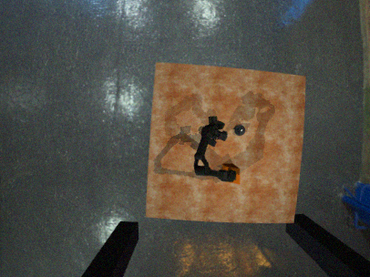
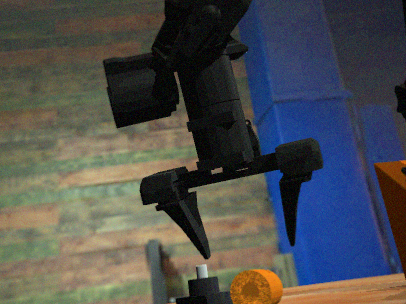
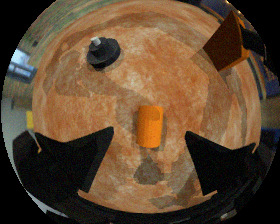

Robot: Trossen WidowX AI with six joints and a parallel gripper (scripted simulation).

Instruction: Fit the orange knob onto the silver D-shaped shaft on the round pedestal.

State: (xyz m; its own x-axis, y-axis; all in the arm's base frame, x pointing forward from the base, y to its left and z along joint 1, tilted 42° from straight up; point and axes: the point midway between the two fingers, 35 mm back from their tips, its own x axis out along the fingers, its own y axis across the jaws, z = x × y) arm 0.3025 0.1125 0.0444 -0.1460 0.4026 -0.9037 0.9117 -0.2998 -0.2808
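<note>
The black fingers [image 2: 292, 210] are spread wide with nothing between them, pointing down above the table [image 1: 182, 199] [image 3: 145, 85]. No lettering can be made out on the gripper [image 2: 249, 252] [image 3: 150, 132]; its dark surfaces are too dim to tell. The orange knob [image 2: 256, 287] [image 3: 149, 126] lies on its side on the table, below the gripper and off the shaft. Near it stands the round black pedestal [image 1: 240, 129] [image 2: 204, 288] [image 3: 104, 53], its silver shaft [image 2: 201, 271] [image 3: 95, 41] upright and bare. An orange block [image 1: 237, 177] [image 2: 392, 193] [image 3: 226, 45] stands well apart from the pedestal, partly covered by the arm [image 1: 200, 155] [image 2: 210, 18] in the top view.
</note>
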